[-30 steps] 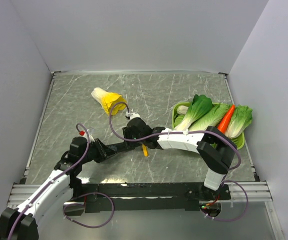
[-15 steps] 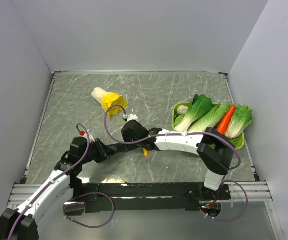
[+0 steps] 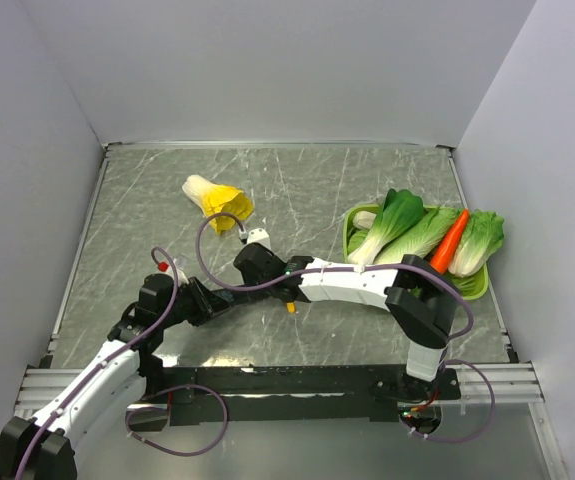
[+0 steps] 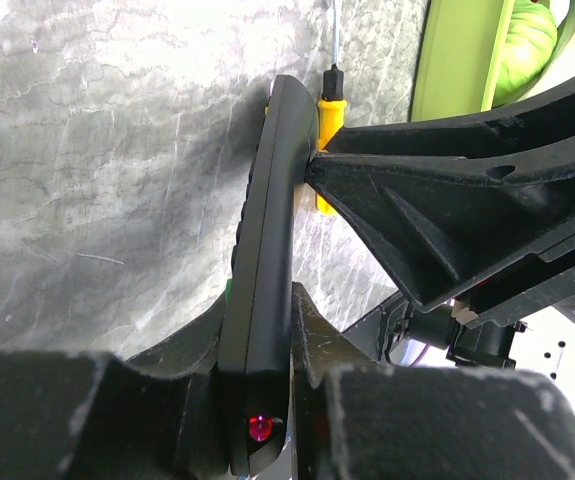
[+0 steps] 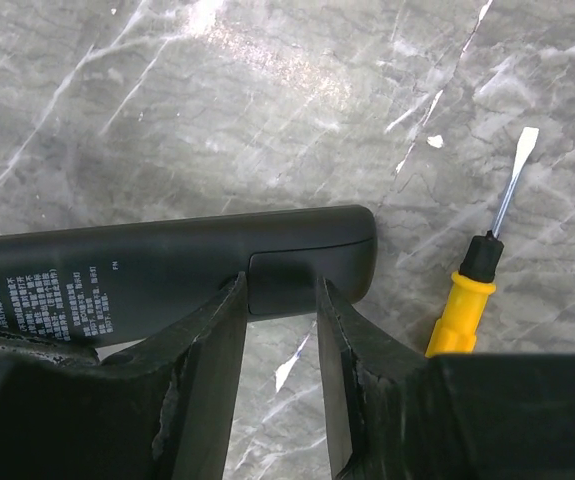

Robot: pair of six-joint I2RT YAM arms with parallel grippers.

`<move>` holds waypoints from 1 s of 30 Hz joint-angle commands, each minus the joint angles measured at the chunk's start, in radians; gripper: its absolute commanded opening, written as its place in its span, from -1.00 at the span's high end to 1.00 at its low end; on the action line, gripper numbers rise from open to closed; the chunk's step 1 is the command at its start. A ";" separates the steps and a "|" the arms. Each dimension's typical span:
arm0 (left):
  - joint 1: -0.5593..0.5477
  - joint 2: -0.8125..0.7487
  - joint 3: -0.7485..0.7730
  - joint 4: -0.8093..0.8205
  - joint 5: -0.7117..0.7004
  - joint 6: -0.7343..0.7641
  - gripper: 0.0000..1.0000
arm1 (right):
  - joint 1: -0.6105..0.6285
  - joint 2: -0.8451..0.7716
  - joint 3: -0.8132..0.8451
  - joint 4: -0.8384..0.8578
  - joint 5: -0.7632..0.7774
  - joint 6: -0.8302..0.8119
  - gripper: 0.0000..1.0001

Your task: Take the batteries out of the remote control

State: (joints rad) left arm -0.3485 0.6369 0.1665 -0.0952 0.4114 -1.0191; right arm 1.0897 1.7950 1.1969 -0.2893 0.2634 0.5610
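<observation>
Bearing tiny illegible white print (image 5: 37,297), remote control (image 5: 167,262) shows its back.

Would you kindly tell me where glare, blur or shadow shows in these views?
Top external: even, soft light, little shadow. Left wrist: glare on the table at upper left, left claw blurred up close. Right wrist: glare patch near the top edge, remote and screwdriver sharp.

The screwdriver (image 5: 460,305) lies on the table (image 5: 267,90) just beside the remote control (image 5: 147,265)
</observation>
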 commanded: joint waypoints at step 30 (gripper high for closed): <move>-0.004 0.012 0.008 -0.024 -0.046 0.002 0.98 | -0.045 -0.089 -0.059 0.056 -0.047 0.043 0.17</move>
State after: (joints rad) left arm -0.3485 0.6395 0.1665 -0.0891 0.3931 -1.0195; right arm 1.0546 1.7763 1.1603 -0.2329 0.2157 0.5869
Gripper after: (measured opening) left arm 0.222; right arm 0.413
